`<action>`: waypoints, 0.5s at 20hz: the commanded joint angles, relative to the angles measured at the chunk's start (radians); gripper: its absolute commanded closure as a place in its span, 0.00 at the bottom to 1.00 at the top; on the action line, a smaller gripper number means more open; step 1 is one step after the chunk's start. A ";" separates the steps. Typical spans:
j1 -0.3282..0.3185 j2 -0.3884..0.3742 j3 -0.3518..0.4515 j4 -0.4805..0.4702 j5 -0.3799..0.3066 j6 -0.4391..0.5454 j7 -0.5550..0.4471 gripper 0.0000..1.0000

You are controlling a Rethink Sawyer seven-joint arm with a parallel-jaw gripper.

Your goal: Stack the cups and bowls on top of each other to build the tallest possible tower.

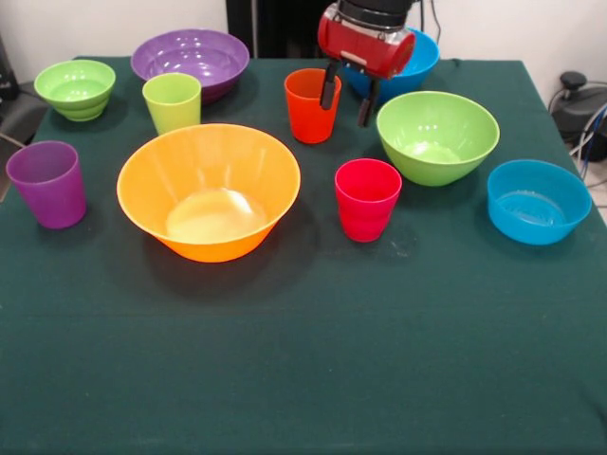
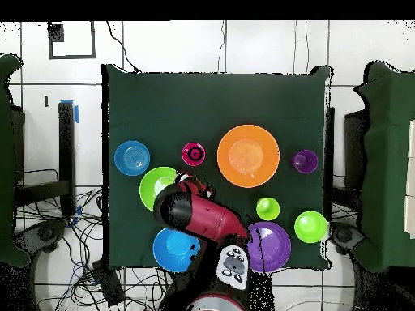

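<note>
Fingers (image 1: pixel 345 99) spread open, holding nothing, in front of the orange cup (cup upright).

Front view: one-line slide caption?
Open pincer hovers by the orange cup's rim; other cups and bowls sit unstacked on the green table.

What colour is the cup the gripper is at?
Orange cup; the gripper has no finger inside it. Clearest in the front view.
</note>
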 commanded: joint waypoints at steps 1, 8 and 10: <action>0.015 -0.018 0.070 0.109 0.042 0.117 0.220 0.00; -0.030 0.002 0.096 0.114 0.032 0.078 0.200 0.00; -0.037 0.015 0.105 0.112 0.031 0.059 0.200 0.00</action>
